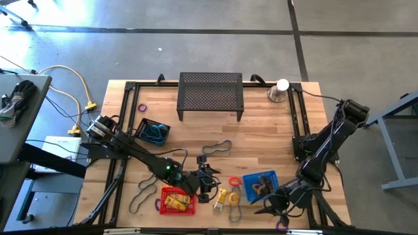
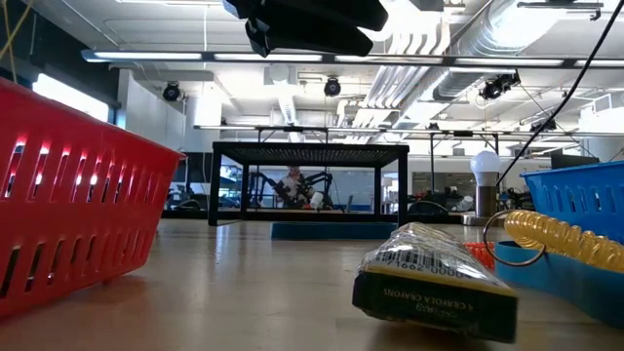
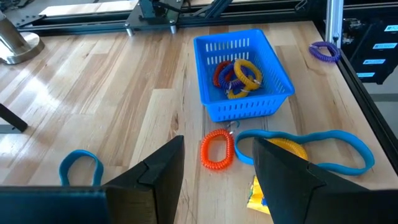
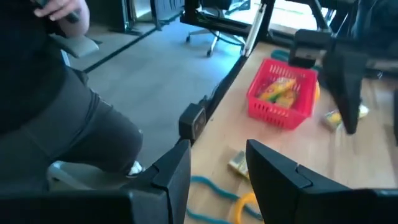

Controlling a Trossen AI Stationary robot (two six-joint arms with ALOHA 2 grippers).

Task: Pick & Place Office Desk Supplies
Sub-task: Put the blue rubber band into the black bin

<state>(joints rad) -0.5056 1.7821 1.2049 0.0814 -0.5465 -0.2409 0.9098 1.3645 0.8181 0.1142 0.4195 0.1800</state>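
Wood-plank table point(image 1: 261, 140) on a grey concrete floor, framed by black rails, with the black mesh stand point(image 1: 211, 93) at the far edge and a silver cone with a white ball point(image 1: 280, 91) beside it.

Left gripper point(image 3: 217, 165) hangs over the middle front of the table, fingers apart with nothing between them. Just past them lies an orange coil ring point(image 3: 217, 149), touching a teal band point(image 3: 311, 149) that loops over something yellow I can't make out properly. Beyond that sits the blue basket point(image 3: 244, 106) with red, yellow and blue coil rings point(image 3: 239, 76) piled inside. A purple ring point(image 3: 326, 51) lies alone near the table edge.

Right gripper point(image 4: 217, 163) is down at the front right corner, near the blue basket, fingers parted and empty as far as I can see; from above it's mostly a dark tangle. Its wrist view looks across to the red basket point(image 4: 283, 94) with yellow stuff in it, just beside the other arm. A person in dark clothes sits off the table, cut off by the frame.

Another dark-blue basket point(image 1: 153, 132) holds teal bands, and a grey band point(image 1: 217, 147) lies mid-table. From table height, a wrapped crayon pack point(image 2: 434, 283) fills the foreground, label only partly readable.
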